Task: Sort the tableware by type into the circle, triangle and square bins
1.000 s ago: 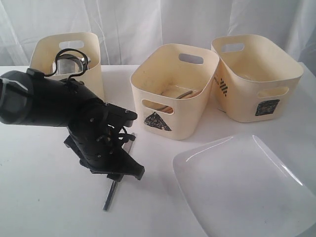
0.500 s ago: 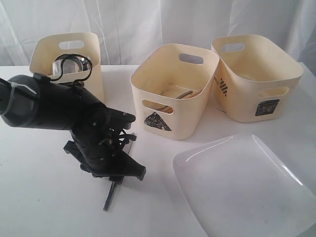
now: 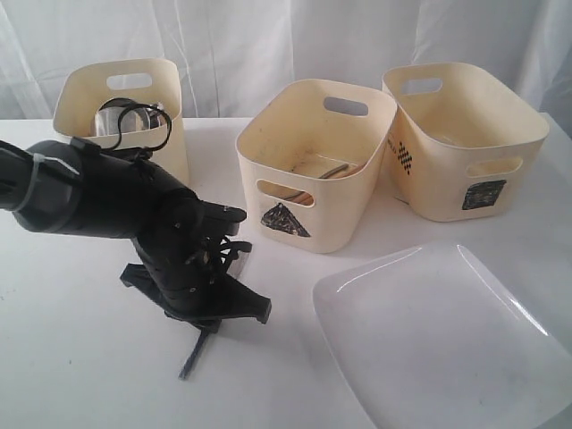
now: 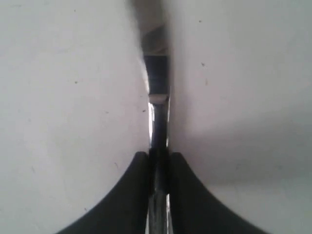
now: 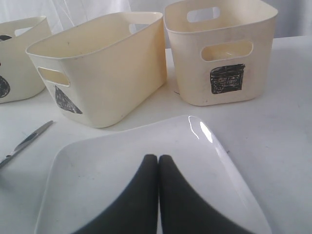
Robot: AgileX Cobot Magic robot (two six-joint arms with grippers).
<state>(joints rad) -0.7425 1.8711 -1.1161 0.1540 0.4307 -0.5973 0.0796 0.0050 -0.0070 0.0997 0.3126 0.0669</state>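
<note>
A steel knife (image 3: pixel 193 355) lies on the white table, and my left gripper (image 3: pixel 211 318) stands over it, pointing down. In the left wrist view the left gripper (image 4: pixel 158 155) is shut on the knife (image 4: pixel 158 124), whose length runs out ahead of the fingertips. The large white square plate (image 3: pixel 447 331) sits at the front right. My right gripper (image 5: pixel 158 157) is held up in front of the plate (image 5: pixel 107 165), pointing nearly level, shut and empty. Circle bin (image 3: pixel 76 103), triangle bin (image 3: pixel 349 201) and square bin (image 3: pixel 447 156) stand in a row at the back.
Steel cups or a bowl (image 3: pixel 125 116) show inside the circle bin. Chopsticks and a steel utensil (image 3: pixel 332 170) lie in the triangle bin. A white curtain hangs behind the bins. The right arm is outside the exterior view.
My left arm has sunk lower and shifted slightly right over the knife. The knife's near end has turned a little to the left.
</note>
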